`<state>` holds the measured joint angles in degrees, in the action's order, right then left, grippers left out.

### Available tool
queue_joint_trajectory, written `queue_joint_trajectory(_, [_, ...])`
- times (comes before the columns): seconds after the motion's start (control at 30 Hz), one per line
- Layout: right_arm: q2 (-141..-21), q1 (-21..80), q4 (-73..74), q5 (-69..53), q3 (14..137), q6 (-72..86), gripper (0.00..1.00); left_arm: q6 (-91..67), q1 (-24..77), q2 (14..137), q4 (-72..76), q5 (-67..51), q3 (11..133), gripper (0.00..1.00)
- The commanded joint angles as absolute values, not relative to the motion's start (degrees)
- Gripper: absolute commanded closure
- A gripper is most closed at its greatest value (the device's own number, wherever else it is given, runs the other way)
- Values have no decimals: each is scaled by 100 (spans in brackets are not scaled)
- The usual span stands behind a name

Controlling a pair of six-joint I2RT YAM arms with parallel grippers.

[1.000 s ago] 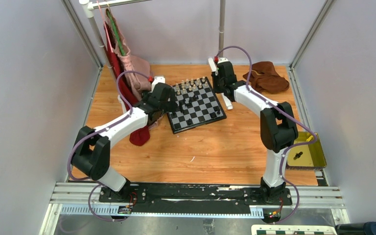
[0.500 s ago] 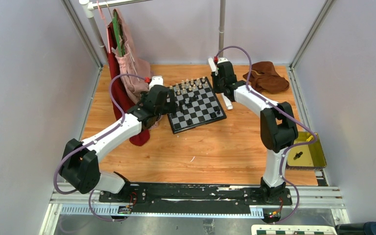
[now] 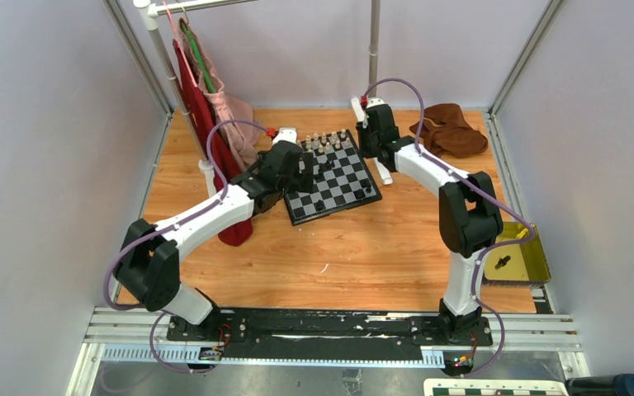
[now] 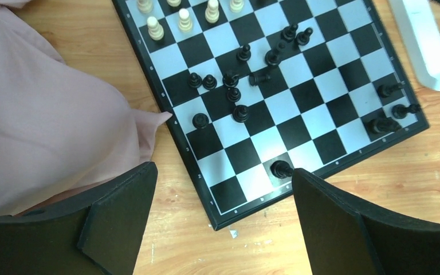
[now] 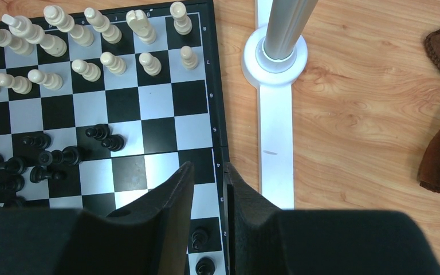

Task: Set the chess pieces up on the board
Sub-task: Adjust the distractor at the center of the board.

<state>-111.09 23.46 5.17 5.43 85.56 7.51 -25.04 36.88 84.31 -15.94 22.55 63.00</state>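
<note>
- Wooden table [image 3: 363, 247] inside a grey-walled cell; the board [image 3: 334, 177] lay at the far middle, turned slightly askew.
- Cream pieces [image 5: 86, 70] stood in two rows along the far edge.
- Black pieces [image 4: 240, 113] were clustered loosely mid-board, one tipped on its side; a few more stood near the right edge.
- Left gripper [image 4: 223, 172] hung above the board's near-left corner, pincer spread wide and empty; a lone black piece [image 4: 281, 169] stood just beside one fingertip.
- Right gripper [image 5: 209, 169] hung over the board's right border, gap narrow, nothing seen in it.
- Pink cloth [image 4: 51, 126] touched the board's left edge.
- White rack base [image 5: 275, 103] lay just beside the right edge.
</note>
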Motion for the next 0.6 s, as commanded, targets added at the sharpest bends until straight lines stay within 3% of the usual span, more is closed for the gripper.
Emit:
queue_joint_trajectory(0.0, [-10882, 2290, 522, 554, 8467, 701, 70, -2561, 3680, 8779, -1645, 2254, 6502, 6])
queue_joint_trajectory(0.23, [-10900, 2270, 513, 537, 8494, 688, 70, -2660, 3458, 9262, -1610, 2159, 6711, 8])
queue_joint_trajectory(0.57, [-10999, 2199, 512, 510, 8602, 653, 71, -2771, 3189, 9676, -1422, 1908, 6779, 17])
